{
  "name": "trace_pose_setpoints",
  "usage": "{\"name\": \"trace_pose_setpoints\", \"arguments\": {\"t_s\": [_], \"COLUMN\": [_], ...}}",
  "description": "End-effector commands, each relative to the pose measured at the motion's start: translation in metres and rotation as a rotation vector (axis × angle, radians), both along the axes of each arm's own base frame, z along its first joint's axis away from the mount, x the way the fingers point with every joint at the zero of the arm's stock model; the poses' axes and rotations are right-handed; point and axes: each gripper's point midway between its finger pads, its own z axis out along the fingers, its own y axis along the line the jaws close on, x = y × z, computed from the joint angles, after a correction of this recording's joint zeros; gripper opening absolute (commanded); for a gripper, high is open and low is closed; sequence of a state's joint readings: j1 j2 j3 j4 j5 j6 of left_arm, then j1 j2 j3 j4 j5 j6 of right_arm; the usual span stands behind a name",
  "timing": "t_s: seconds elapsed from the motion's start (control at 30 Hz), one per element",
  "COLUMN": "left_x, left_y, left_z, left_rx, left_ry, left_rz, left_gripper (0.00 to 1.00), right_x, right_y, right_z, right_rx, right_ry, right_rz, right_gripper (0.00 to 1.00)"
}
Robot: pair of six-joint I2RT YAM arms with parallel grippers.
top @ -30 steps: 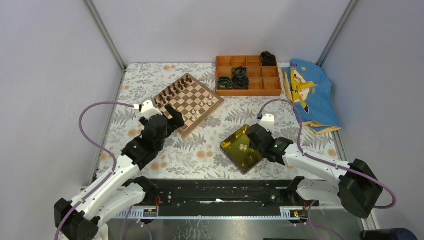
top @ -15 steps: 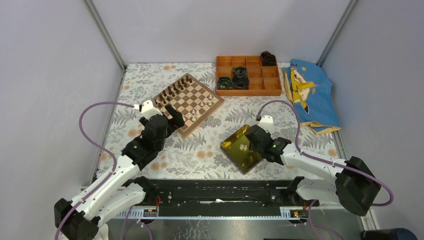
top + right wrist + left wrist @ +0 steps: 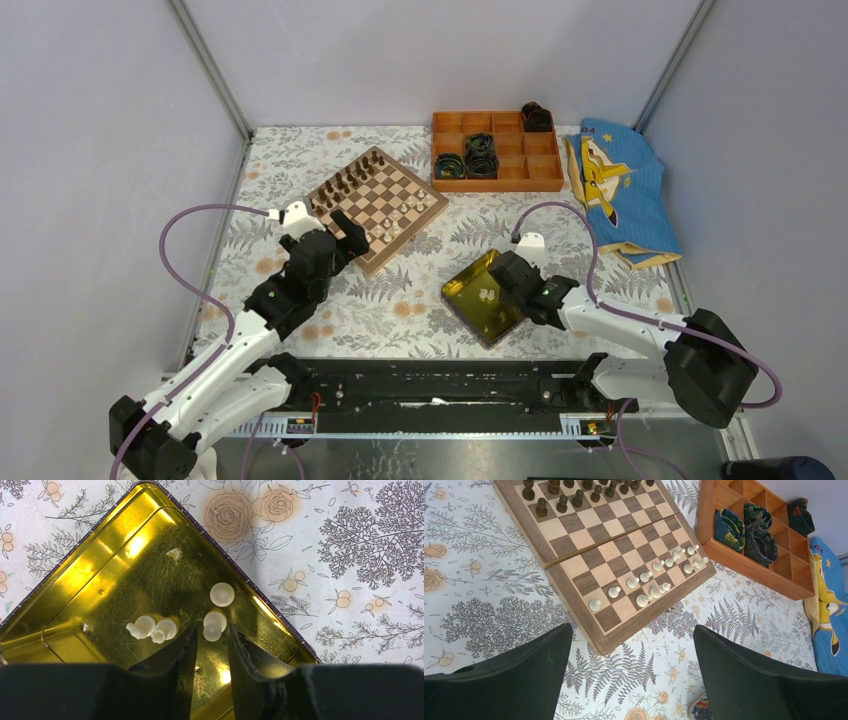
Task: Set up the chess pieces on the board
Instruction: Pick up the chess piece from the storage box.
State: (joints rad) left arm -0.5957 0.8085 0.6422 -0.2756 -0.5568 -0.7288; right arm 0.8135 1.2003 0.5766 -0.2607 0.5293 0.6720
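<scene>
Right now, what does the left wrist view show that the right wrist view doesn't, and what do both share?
Left wrist only: the board, dark pieces, the orange box, the open left gripper. Right wrist only: the yellow tray holding four white pieces, the right gripper straddling one. Both: white pieces and the floral cloth.

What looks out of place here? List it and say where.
Four cream chess pieces stand in the yellow tray, not on the board. The board's outermost white row shows gaps. Nothing looks spilled or broken.
</scene>
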Motion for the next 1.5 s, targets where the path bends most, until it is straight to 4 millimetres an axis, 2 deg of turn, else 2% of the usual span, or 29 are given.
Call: {"name": "trace_pose_setpoints", "arguments": {"t_s": [0.0,0.27,0.43,0.67,0.87,1.23,1.47], "left_x": [0.004,0.003,0.003,0.002,0.002,0.002,0.002], "left_y": [-0.005,-0.005,-0.005,-0.004,-0.004,-0.002,-0.002], "left_z": [0.008,0.008,0.008,0.009,0.009,0.012,0.013], "left_rx": [-0.036,-0.037,-0.039,-0.039,-0.038,-0.035,-0.035], "left_ry": [-0.04,-0.04,-0.04,-0.041,-0.042,-0.047,-0.048], "left_rz": [-0.003,-0.003,-0.003,-0.001,0.0,0.006,0.007], "left_gripper": [0.99,0.99,0.99,0.99,0.99,0.99,0.99], "right_x": [0.003,0.003,0.002,0.001,0.001,-0.002,-0.003], "right_y": [0.007,0.005,0.004,0.005,0.008,0.011,0.018], "right_z": [0.002,0.002,0.003,0.003,0.008,0.024,0.042], "right_rx": [0.02,0.014,0.011,0.015,0.022,0.032,0.044], "right_ry": [-0.016,-0.018,-0.016,-0.013,-0.014,-0.026,-0.032], "right_rz": [0.001,0.0,0.001,0.011,0.034,0.072,0.113], "right_gripper": [0.34,0.23,0.21,0.07,0.0,0.0,0.0]}}
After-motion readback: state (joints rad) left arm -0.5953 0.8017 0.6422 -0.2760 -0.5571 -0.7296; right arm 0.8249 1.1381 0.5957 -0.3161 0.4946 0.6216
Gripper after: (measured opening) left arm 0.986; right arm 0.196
